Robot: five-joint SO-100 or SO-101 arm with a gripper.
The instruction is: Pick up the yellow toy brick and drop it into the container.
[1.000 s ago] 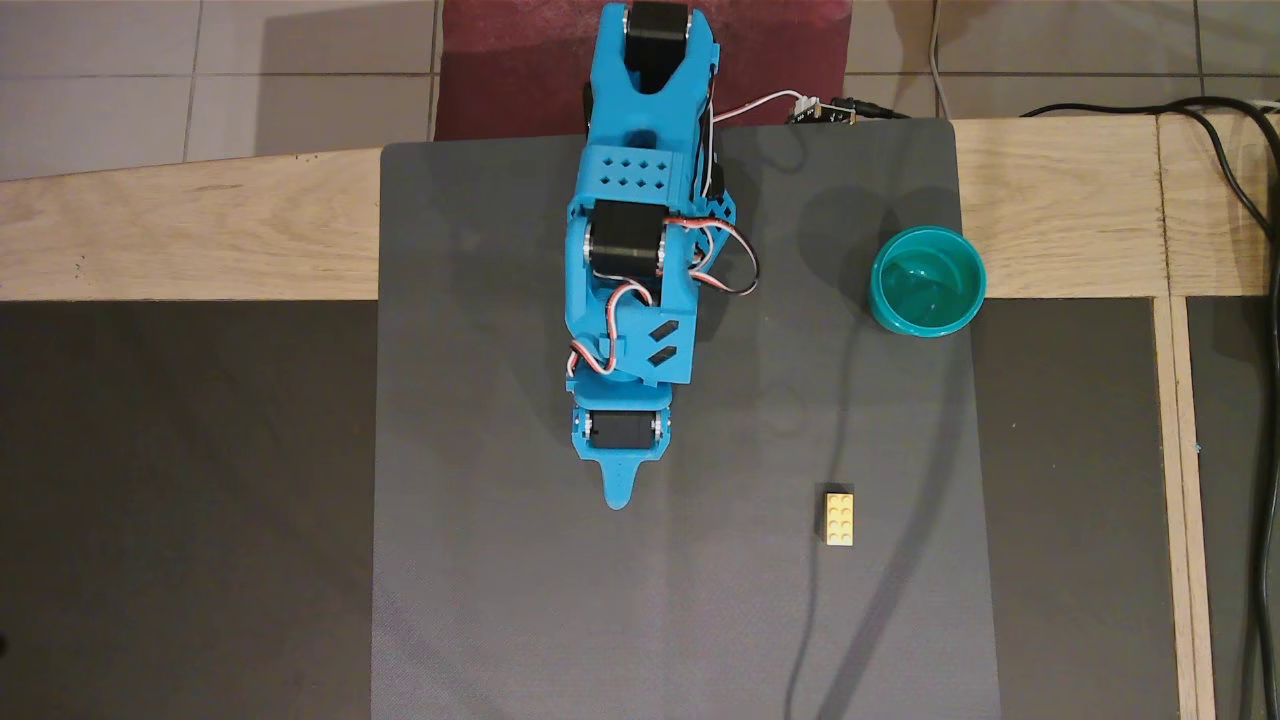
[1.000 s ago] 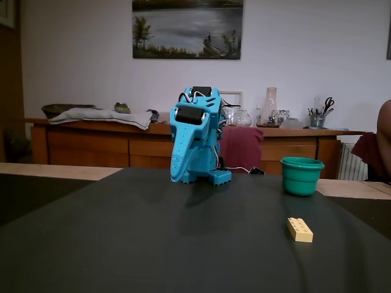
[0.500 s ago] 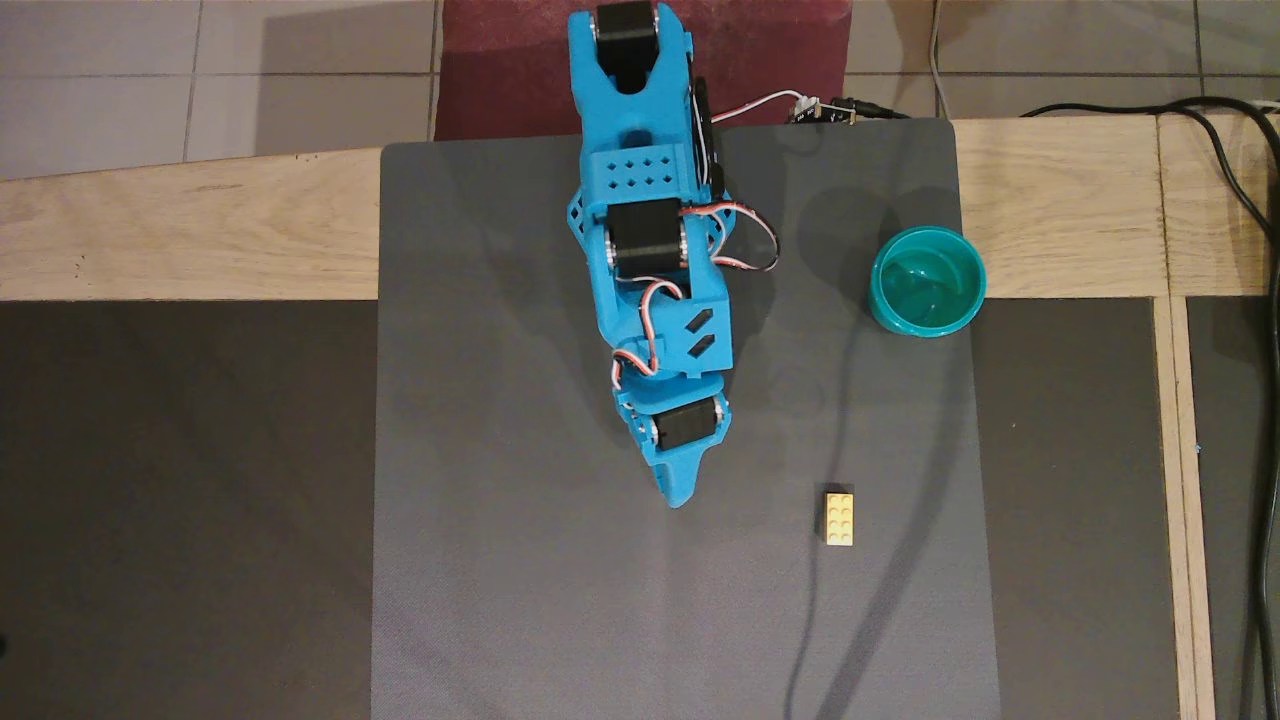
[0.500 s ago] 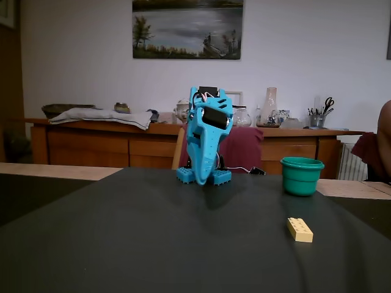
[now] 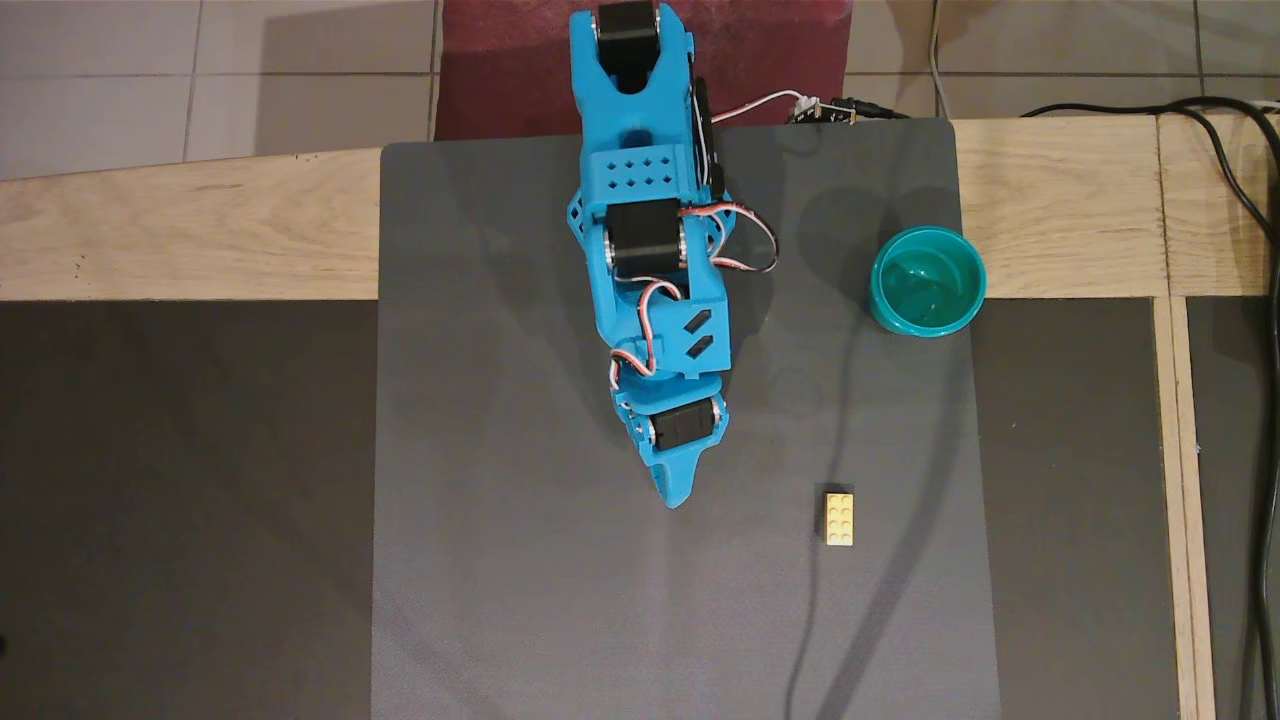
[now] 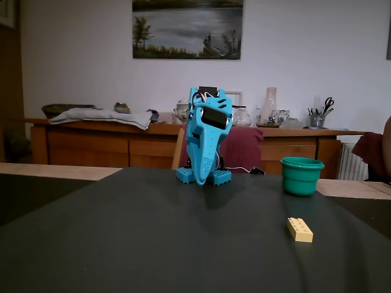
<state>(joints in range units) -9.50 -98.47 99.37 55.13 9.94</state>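
Note:
The yellow toy brick (image 5: 839, 517) lies flat on the grey mat, studs up, its long side pointing towards the front edge; it also shows in the fixed view (image 6: 300, 229). The teal-green cup (image 5: 928, 281) stands upright at the mat's right edge, behind the brick, and shows in the fixed view (image 6: 301, 176) too. My blue gripper (image 5: 678, 492) hangs folded, pointing down at the mat, to the left of the brick and apart from it. In the fixed view the gripper (image 6: 202, 177) has its jaws together and holds nothing.
The grey mat (image 5: 520, 560) covers the table's middle, with a wooden strip (image 5: 180, 230) at the back. Black cables (image 5: 1240, 170) run along the right side. The arm's base (image 6: 204, 176) stands at the back of the mat.

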